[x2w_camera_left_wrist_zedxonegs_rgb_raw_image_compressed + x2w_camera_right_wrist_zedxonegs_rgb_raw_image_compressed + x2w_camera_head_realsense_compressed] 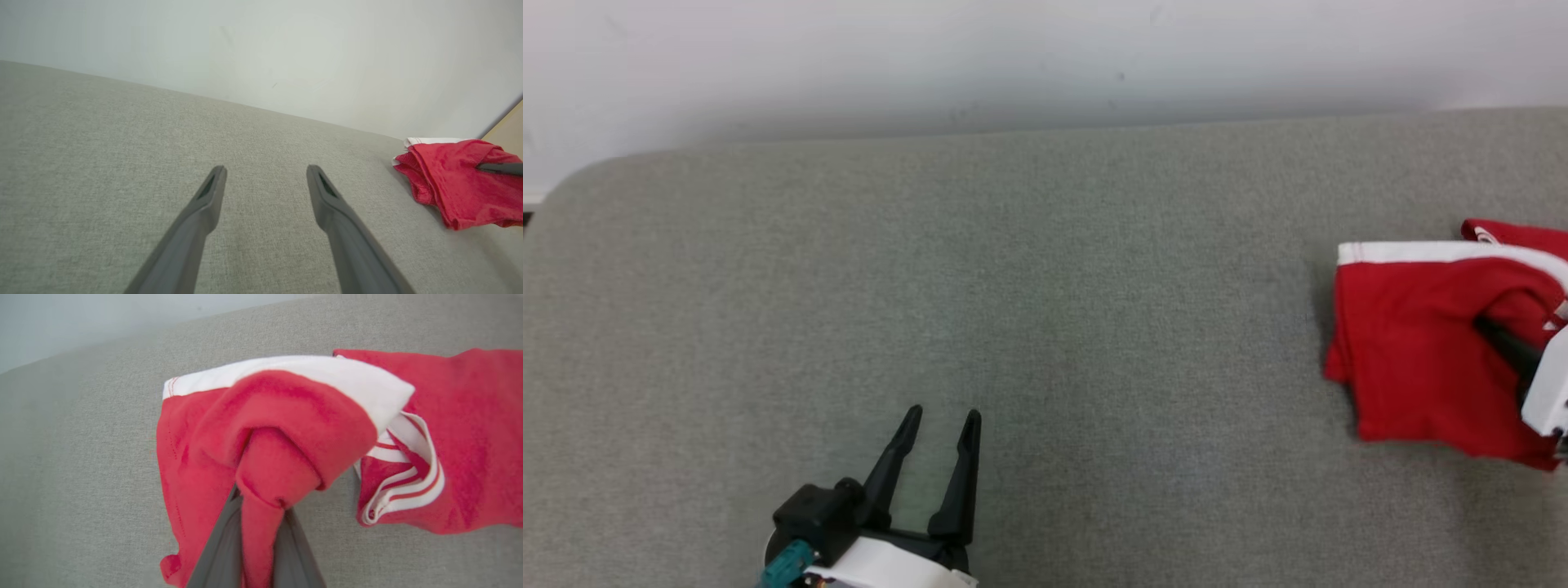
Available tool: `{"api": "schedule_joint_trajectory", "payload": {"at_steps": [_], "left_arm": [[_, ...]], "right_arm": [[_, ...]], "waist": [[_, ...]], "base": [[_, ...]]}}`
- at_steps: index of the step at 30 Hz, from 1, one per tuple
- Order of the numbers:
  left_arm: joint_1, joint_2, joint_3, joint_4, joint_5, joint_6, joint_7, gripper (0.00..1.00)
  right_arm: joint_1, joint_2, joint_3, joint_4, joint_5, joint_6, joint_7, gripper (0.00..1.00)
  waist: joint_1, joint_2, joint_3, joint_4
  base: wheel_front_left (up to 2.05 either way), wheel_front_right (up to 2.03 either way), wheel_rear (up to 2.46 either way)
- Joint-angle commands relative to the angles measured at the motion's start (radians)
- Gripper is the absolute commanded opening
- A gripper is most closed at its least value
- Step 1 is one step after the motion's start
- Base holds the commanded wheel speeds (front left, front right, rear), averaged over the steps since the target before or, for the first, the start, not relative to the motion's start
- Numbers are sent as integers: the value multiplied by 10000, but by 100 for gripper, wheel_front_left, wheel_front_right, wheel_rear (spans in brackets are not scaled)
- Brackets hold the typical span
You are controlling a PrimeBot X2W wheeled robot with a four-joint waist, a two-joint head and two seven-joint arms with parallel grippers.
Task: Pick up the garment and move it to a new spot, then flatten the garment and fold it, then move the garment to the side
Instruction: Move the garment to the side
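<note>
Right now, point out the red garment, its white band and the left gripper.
red garment [1413, 359], head view, red body
white band [1421, 251], head view, mid-strip
left gripper [944, 411], head view, between its open jaws

Lighting is bright, even and diffuse in all views. Shadows are soft: a faint dark fringe along the left edge of the garment [1413, 343] on the grey surface [1013, 286], a dim band below the wall [1013, 57]. Left wrist view: tilted, stretched at the edges; fingers [196, 220] of the left gripper [265, 169] blur near the bottom. Right wrist view: nearest cloth folds soft, red saturated.
</note>
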Motion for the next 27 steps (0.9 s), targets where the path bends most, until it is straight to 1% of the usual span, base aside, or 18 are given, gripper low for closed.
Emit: {"api": "schedule_joint_trajectory", "payload": {"at_steps": [1, 5, 7, 12, 17, 22, 23, 24, 25, 27], "left_arm": [[-169, 46, -28, 55, 69, -32, 2, 100], [-344, 44, -61, 142, 102, -78, 2, 100], [-389, 46, -52, 153, 107, -93, 0, 100], [-533, 44, 42, 194, 148, -133, 2, 100], [-649, 43, 104, 186, 192, -170, 2, 100], [-733, 43, 149, 206, 287, -228, 2, 100], [-761, 44, 152, 214, 318, -236, 2, 100], [-792, 44, 150, 222, 357, -245, 2, 100], [-825, 43, 142, 233, 380, -256, 0, 100], [-893, 44, 137, 251, 376, -285, 2, 100]], "right_arm": [[-438, -250, -66, -23, -287, -23, 62, 0], [-1020, -687, -19, 23, -779, -23, 387, 0], [-1189, -800, -22, 24, -873, -23, 484, 0], [-1861, -1496, -85, -59, -1407, -21, 1401, 0], [-2096, -2202, -495, -155, -1841, -23, 2487, 0], [-1890, -2584, -1285, -239, -2428, -23, 2913, 0], [-1788, -2642, -1428, -240, -2642, -23, 2902, 28], [-1665, -2691, -1582, -206, -2854, -23, 2858, 70], [-1515, -2737, -1655, -176, -3099, -21, 2820, 100], [-1318, -2857, -1881, -100, -3697, -23, 2576, 100]], "waist": [[0, 0, 387, -206], [0, 0, 697, -94], [0, 0, 766, -44], [0, 0, 1076, 231], [0, 0, 1359, 420], [0, 0, 1594, 485], [0, 0, 1632, 492], [0, 0, 1670, 498], [0, 0, 1704, 504], [0, 0, 1764, 511]], "base": [[0, 0, 0], [0, 0, 0], [0, 0, 0], [0, 0, 0], [0, 0, 0], [0, 0, 0], [0, 0, 0], [0, 0, 0], [0, 0, 0], [0, 0, 0]]}}
